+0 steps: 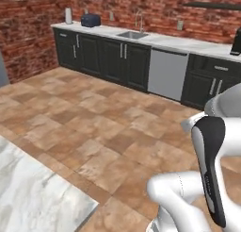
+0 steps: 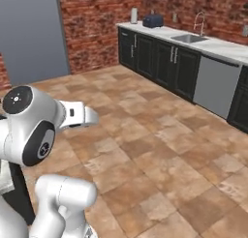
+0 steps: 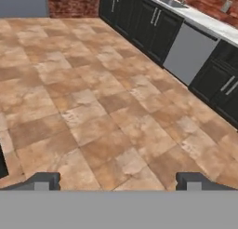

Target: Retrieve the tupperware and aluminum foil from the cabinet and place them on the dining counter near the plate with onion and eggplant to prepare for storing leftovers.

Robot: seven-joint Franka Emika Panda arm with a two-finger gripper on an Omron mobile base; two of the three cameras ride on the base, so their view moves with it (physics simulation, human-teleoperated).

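My gripper (image 3: pixel 118 181) is open, its two dark fingertips (image 3: pixel 44 181) spread wide with nothing between them. It hangs over bare terracotta floor tiles (image 3: pixel 107 111) and looks toward the far run of units. A corner of the white-grey marble dining counter (image 1: pixel 33 193) lies at the lower left of the left base view, to the left of my arm (image 1: pixel 209 169). The tupperware, aluminum foil, cabinet, plate, onion and eggplant are out of view.
Along the brick wall runs a pale worktop over dark base units (image 1: pixel 113 56), with a sink (image 1: pixel 133 35), a dark toaster (image 1: pixel 90 20) and a grey dishwasher front (image 1: pixel 167 73). A tall grey panel (image 2: pixel 29 34) stands at the left. Open tiled floor lies between.
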